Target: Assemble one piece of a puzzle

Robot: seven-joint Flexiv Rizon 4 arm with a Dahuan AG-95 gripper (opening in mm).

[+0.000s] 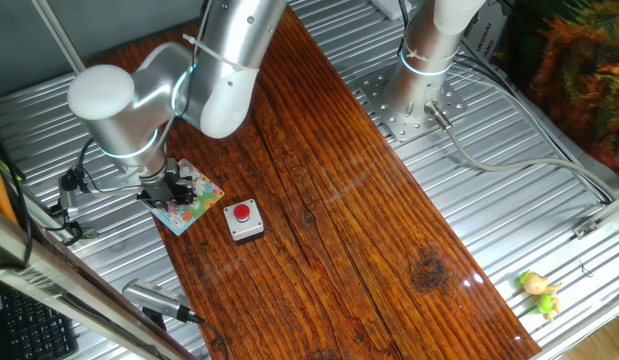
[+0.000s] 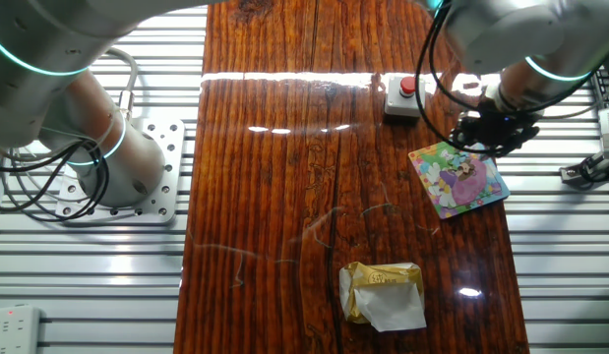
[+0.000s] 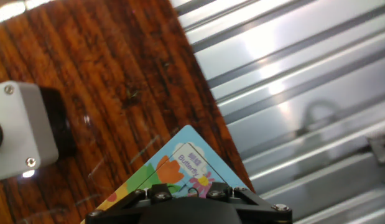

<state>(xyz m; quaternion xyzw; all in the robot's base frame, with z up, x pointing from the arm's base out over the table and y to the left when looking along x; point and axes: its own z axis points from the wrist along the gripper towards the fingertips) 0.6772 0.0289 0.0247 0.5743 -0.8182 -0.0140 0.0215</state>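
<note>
Hovering low over the puzzle [image 2: 458, 178], our gripper [image 2: 493, 133] sits at the board's corner away from the button box [image 2: 402, 96]. We cannot tell whether its fingers grip anything; the piece itself is only partly hidden from us.

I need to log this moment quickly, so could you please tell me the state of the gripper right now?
Gripper: down at the far corner of the puzzle. Its fingers are partly open, but whether they are holding the piece cannot be told.
</note>
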